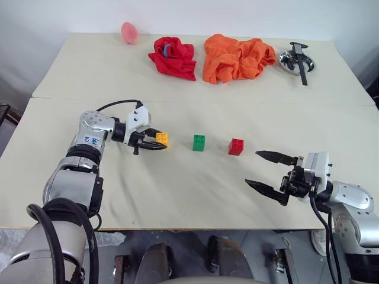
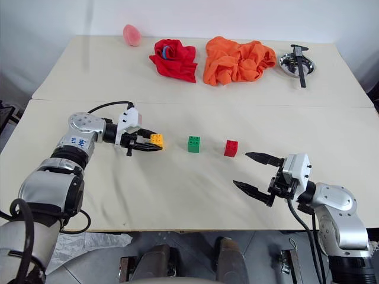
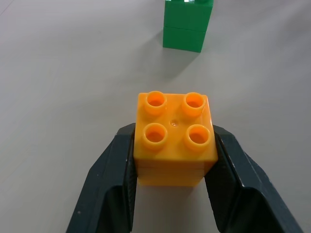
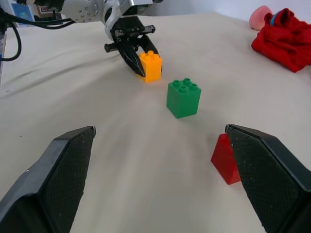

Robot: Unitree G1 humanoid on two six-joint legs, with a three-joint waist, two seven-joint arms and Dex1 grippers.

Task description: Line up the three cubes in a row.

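Three studded cubes lie in a left-to-right line on the cream table (image 1: 177,195). The yellow-orange cube (image 1: 161,138) is at the left end, and my left gripper (image 1: 159,144) is shut on it, one black finger against each side (image 3: 124,165). To its right sits the green cube (image 1: 199,142), then the red cube (image 1: 235,147). Nearer the front edge on the right, my right gripper (image 1: 266,171) hangs open with nothing between its fingers, a short way from the red cube (image 4: 224,160).
At the back of the table lie a red cloth (image 1: 173,57), an orange cloth (image 1: 237,58), a pink egg-shaped thing (image 1: 129,32) and a metal dish (image 1: 290,59) with a black caliper across it. A seam between two tabletops crosses behind the cubes.
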